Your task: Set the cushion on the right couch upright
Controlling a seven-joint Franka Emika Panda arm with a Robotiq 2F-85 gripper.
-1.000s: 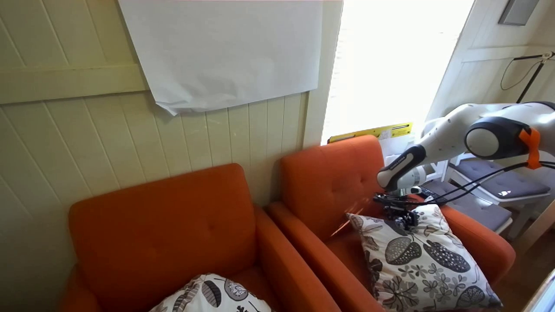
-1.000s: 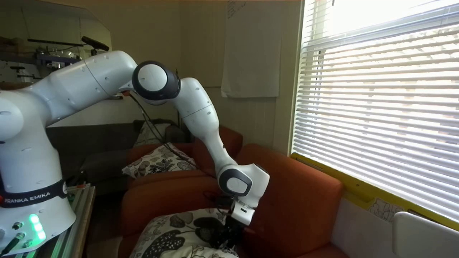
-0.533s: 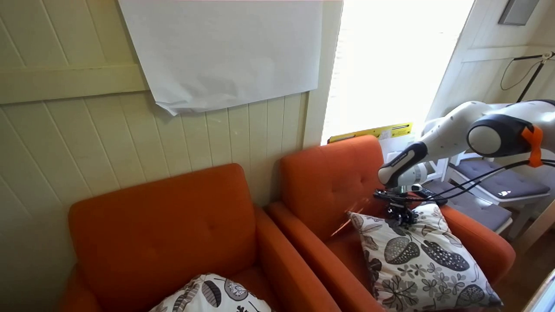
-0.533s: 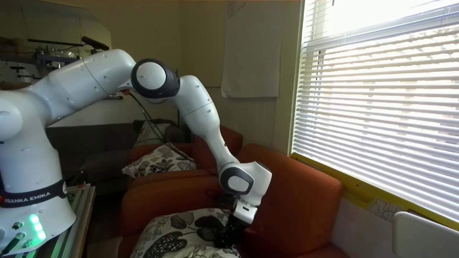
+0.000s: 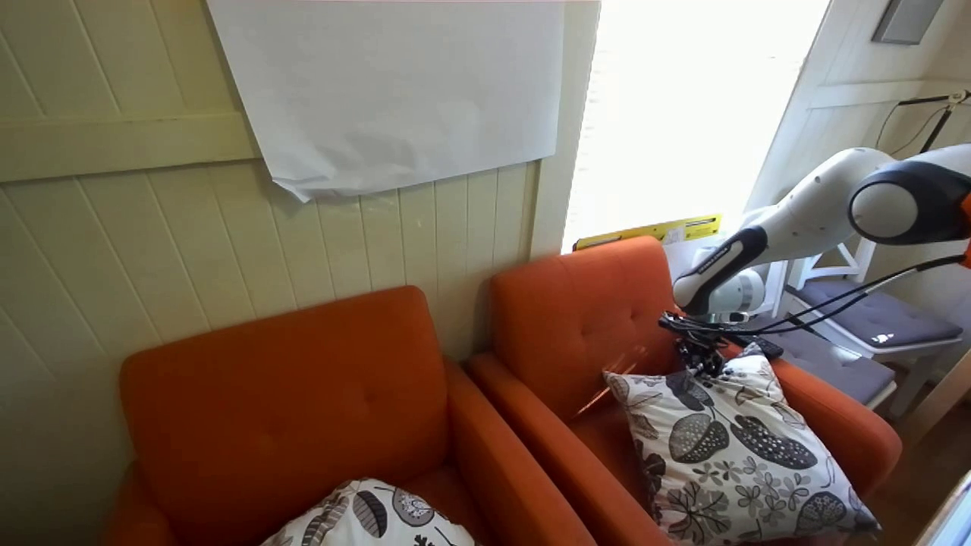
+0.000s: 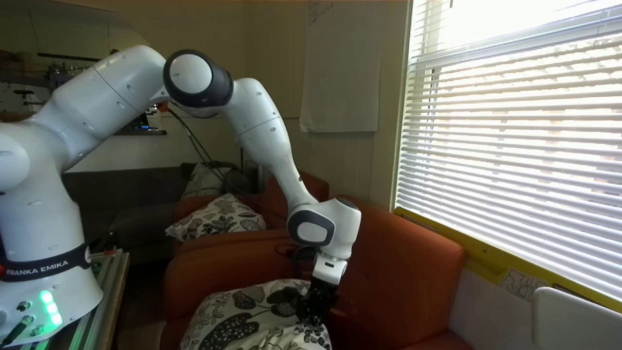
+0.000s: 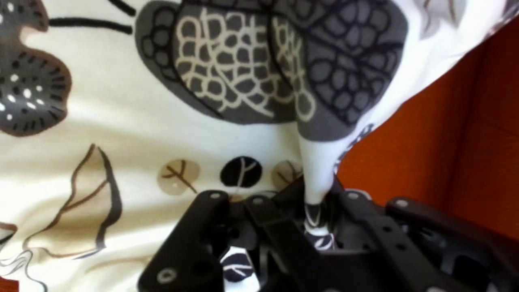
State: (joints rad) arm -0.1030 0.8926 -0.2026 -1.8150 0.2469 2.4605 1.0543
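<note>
In an exterior view, the rear edge of a leaf-print cushion is held in the closed gripper of a robot arm, in front of the backrest of the orange right couch. The cushion is laid across the seat, patterned side up, between the 2 armrests. On the matching armchair, a leaf-print pillow (cut off by the frame's lower edge) is seen, and the wall behind is hung with a sheet of paper.

In an exterior view, the robot arm is seen stretched from its base, where green lights are lit, down to the cushion. The gripper is darkened by shadow, its outline set against the cushion's edge. The matching armchair and pillow are shown farther back, ahead of a dark sofa; at the frame's right, white blinds are hung above a yellow strip.

In the wrist view, a fold of the cushion's patterned white fabric is pinched between the gripper's 2 fingers. Most of the frame is filled by the cushion's printed face, with the right couch's upholstery visible beyond.
</note>
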